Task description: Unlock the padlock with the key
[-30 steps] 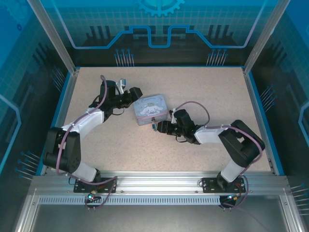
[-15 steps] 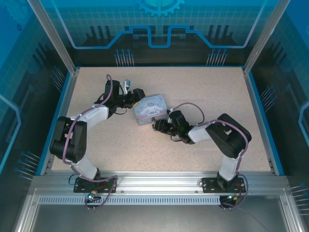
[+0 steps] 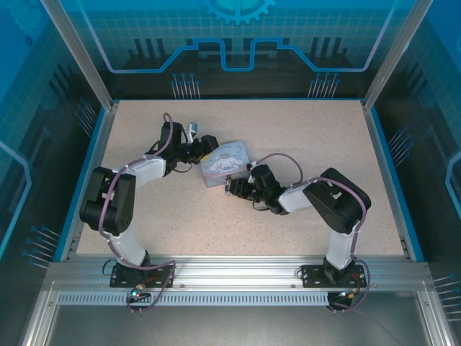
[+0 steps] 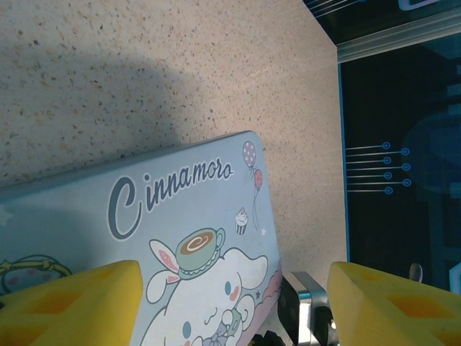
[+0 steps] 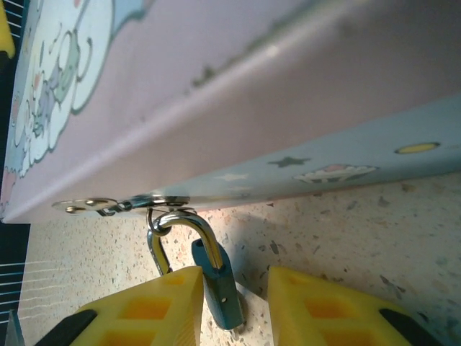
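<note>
speckled tabletop (image 3: 288, 137): right gripper (image 5: 234, 295) half-spread astride the padlock (image 5: 220, 285) on the tin (image 5: 288, 108), left gripper (image 4: 234, 303) gaping.

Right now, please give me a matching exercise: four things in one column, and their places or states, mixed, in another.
1 padlock
2 tin
3 left gripper
4 right gripper

a pads either side of the padlock
b on the table, cartoon lid up
c hanging from the tin's hasp
d pads wide apart at the tin's lid

Pairs: 1-c, 2-b, 3-d, 4-a

Glossy printed tin (image 4: 144, 216), shiny metal padlock (image 5: 216, 277), matt speckled tabletop (image 4: 144, 58)
</note>
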